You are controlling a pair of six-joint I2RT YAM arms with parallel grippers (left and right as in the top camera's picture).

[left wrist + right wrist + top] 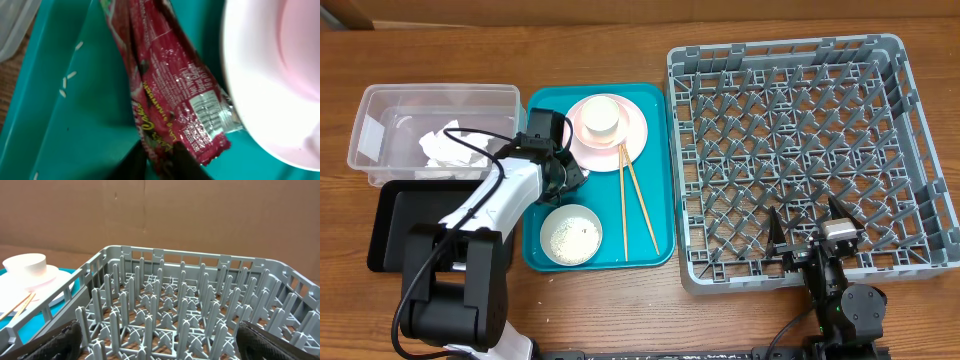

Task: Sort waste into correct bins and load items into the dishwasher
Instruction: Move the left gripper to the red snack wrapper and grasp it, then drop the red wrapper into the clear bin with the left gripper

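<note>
Red wrapper [170, 95] diagonal, alongside pink plate [270, 75]

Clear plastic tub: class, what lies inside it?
A crumpled white napkin lies inside the clear tub. The left arm crosses over the tub's near right corner, so anything lying there is hidden.

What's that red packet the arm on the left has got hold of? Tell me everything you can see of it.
The wrapper is a long, flattened red packet of shiny, crinkled film, printed with small white text, yellow lettering and a silvery patch near one end. It runs slantwise above the teal tray, close beside the rim of the pink plate; whether they touch is unclear. The left gripper pinches its lower end. A few rice grains lie loose nearby.
</note>
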